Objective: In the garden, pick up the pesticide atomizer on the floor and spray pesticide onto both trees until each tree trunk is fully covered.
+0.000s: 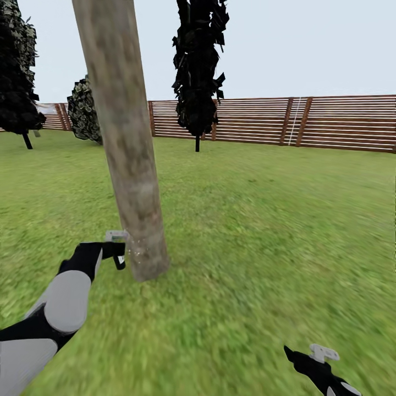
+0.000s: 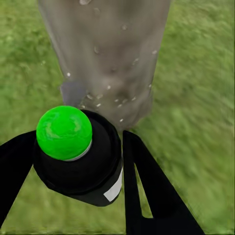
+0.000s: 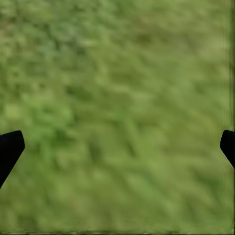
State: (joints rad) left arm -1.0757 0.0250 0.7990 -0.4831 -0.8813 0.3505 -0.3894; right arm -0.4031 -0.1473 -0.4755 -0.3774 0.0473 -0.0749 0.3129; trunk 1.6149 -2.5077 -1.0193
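A thick grey-brown mottled tree trunk (image 1: 129, 165) rises from the grass of the garden (image 1: 264, 220), leaning slightly. My left gripper (image 1: 117, 254) sits low beside the trunk's base, shut on the pesticide atomizer (image 2: 78, 169), a small black body with a bright green round top (image 2: 63, 132). The atomizer points at the tree trunk (image 2: 107, 54), where pale droplets speck the bark; small specks also show near the base (image 1: 136, 251). My right gripper (image 1: 308, 356) hangs low at the right, open over bare grass, its dark fingertips (image 3: 10, 147) far apart with nothing between them.
A brown horizontal-slat fence (image 1: 330, 121) runs along the back. Dark narrow cypress-like trees stand at the centre back (image 1: 198, 66), far left (image 1: 16, 71) and behind the trunk (image 1: 85, 113). Open lawn stretches to the right of the trunk.
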